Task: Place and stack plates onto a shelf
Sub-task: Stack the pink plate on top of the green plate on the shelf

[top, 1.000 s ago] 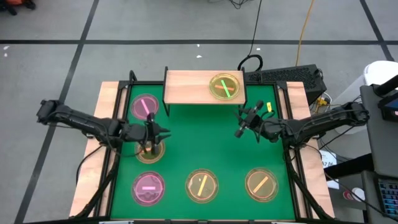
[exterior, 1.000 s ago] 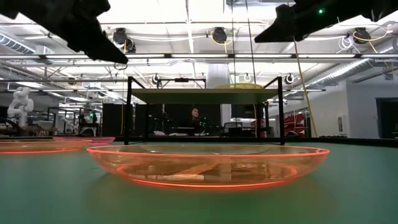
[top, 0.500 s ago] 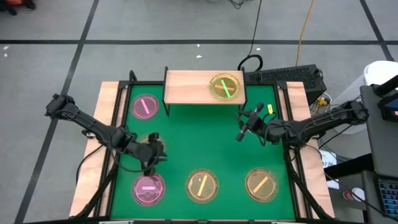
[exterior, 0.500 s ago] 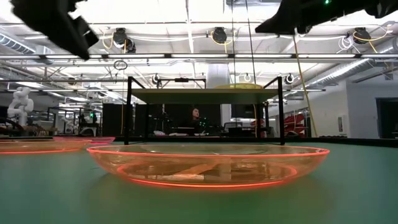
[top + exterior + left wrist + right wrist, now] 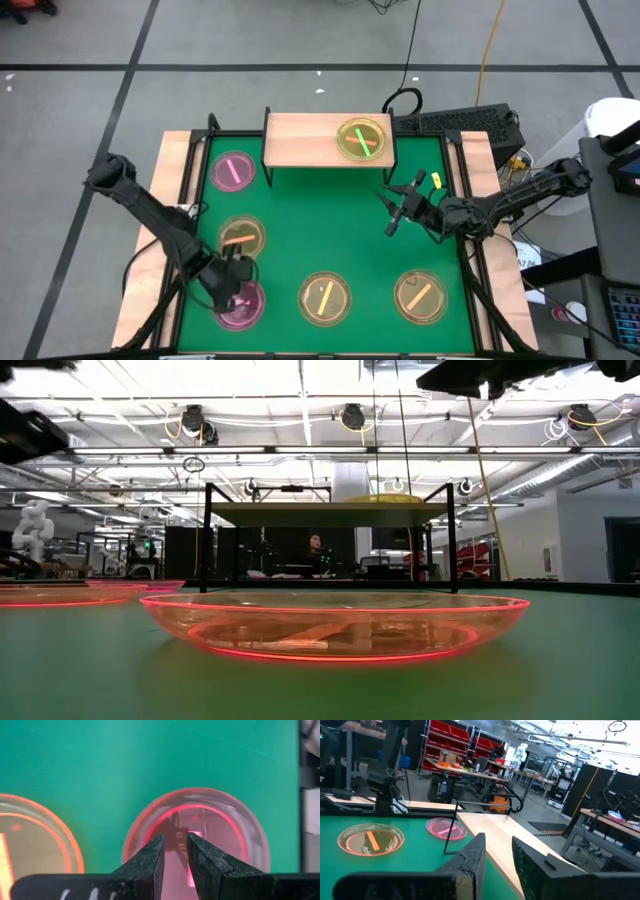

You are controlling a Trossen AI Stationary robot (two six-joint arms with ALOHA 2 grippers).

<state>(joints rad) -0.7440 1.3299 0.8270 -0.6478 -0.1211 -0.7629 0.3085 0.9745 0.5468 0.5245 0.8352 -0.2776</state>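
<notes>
Left claw hovers over the pink plate at lower left, fingers narrowly parted, holding nothing. The shelf up top carries a green-barred plate stacked on an orange-barred one.

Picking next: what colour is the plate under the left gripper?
Pink plate, under the left gripper; clearest in the left wrist view.

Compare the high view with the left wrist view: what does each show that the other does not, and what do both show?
Only the high view: the shelf bearing two stacked plates, and the right end effector above the mat. Only the left wrist view: the narrow gap between the left end effector fingers. Both: the pink plate under that end effector and an amber plate beside it.
</notes>
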